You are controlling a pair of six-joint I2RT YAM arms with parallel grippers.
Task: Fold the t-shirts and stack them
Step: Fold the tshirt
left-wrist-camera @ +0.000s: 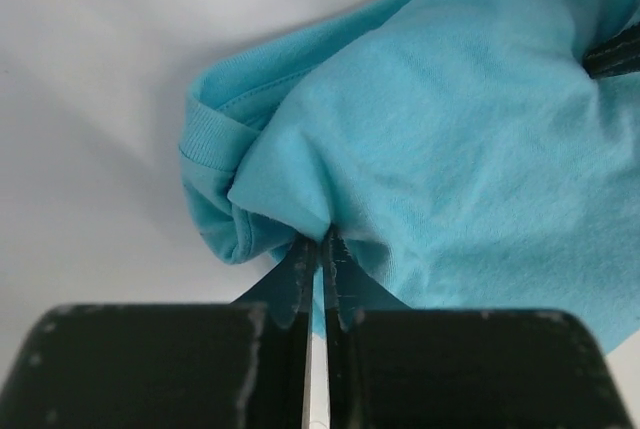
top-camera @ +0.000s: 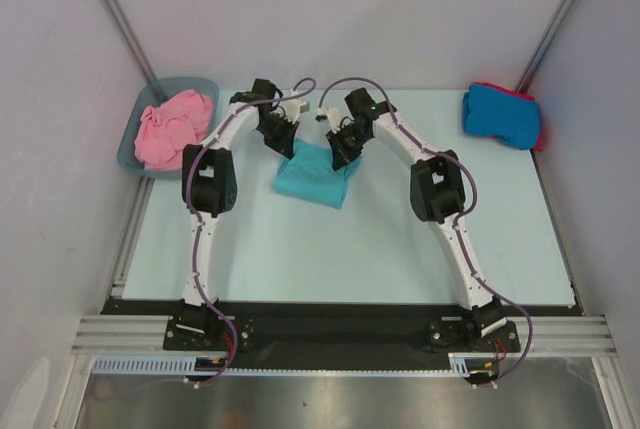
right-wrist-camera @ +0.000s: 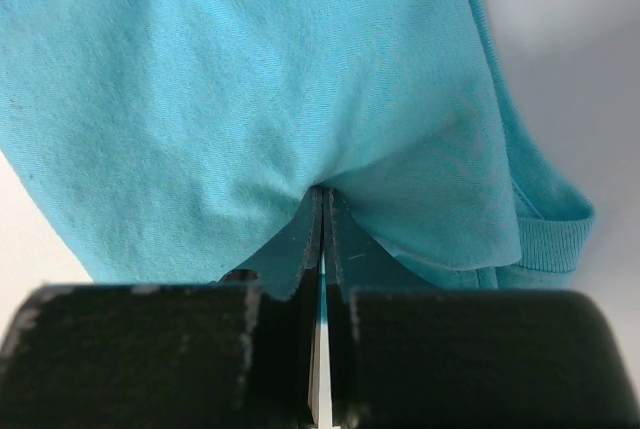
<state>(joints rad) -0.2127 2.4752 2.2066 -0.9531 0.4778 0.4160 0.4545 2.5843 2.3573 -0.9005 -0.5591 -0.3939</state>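
Jaws of left gripper [left-wrist-camera: 320, 241] and right gripper [right-wrist-camera: 322, 197] pinched teal shirt [top-camera: 315, 177], upper centre of counter [top-camera: 300, 249]; pink shirt [top-camera: 172, 129] lay in tub [top-camera: 128, 155], upper left; blue shirt [top-camera: 500, 114] atop red shirt [top-camera: 540, 131], upper right.

The left gripper [top-camera: 284, 152] and the right gripper [top-camera: 338, 157] are each pinching a far corner of the middle t-shirt [top-camera: 315, 181]. It is lying on the table [top-camera: 300, 249] between them, spreading nearward. Well left of the left gripper, a crumpled t-shirt [top-camera: 172, 129] is lying in a tub [top-camera: 190, 82]. Well right of the right gripper, folded t-shirts [top-camera: 500, 114] are sitting stacked.
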